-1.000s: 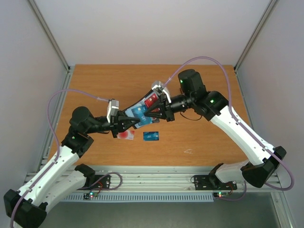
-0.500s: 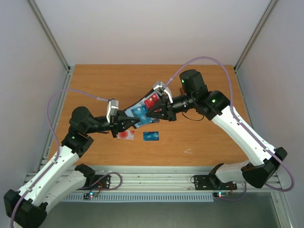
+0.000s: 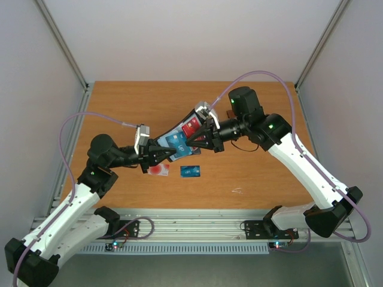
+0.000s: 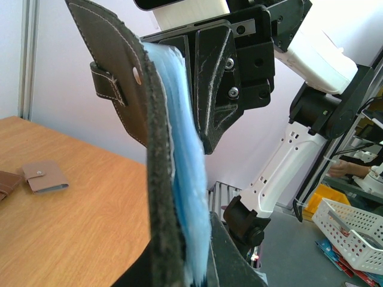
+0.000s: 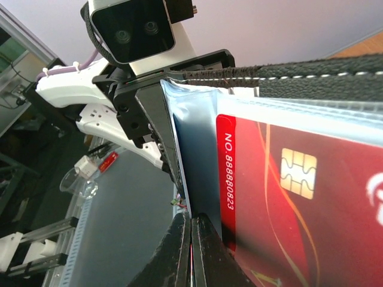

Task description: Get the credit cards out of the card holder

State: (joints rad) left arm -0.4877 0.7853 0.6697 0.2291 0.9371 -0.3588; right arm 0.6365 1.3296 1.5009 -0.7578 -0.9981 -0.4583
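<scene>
holder (image 4: 157, 179) cut off at bottom edge, red card (image 5: 311, 203) running off right, white card (image 3: 160, 171) half under my left gripper (image 3: 155, 155)

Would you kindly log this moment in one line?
left tool shut on holder | right tool shut by red card | white card, blue card on table

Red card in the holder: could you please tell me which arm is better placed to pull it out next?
Right, I'd say. Its tool is shut beside the red card's edge, while the left tool is occupied clamping the card holder.
</scene>
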